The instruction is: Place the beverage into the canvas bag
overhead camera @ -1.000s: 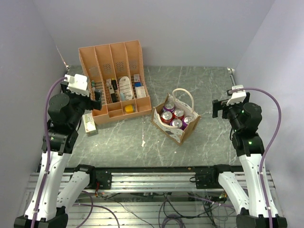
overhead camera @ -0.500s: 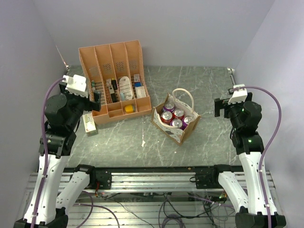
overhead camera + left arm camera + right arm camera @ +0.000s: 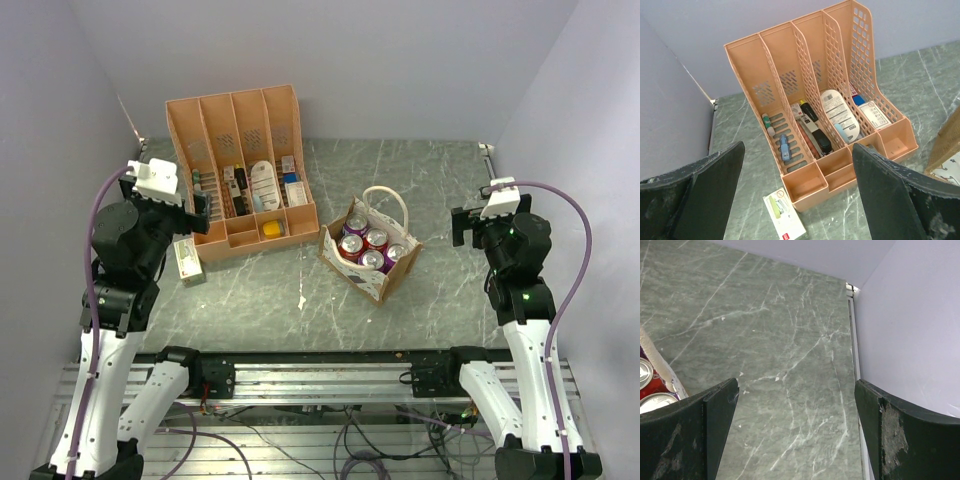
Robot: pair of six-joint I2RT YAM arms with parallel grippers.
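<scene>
Centre frame, the tan canvas bag [image 3: 352, 275] stands upright, packed with beverage cans [image 3: 376, 238] — orange organiser tray [image 3: 240, 170] upper left; left gripper [image 3: 799, 146] and right gripper [image 3: 796, 382] gape wide, empty.

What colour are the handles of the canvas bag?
The handles are cream; the top external view shows them best.

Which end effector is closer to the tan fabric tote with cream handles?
Right. The right end effector hovers just right of the tan canvas bag; the left end effector is farther off to its left, beside the orange slotted organiser.

Table [image 3: 450, 180]: organiser [image 3: 243, 172], canvas bag [image 3: 366, 282] (upright), carton [image 3: 187, 262].
</scene>
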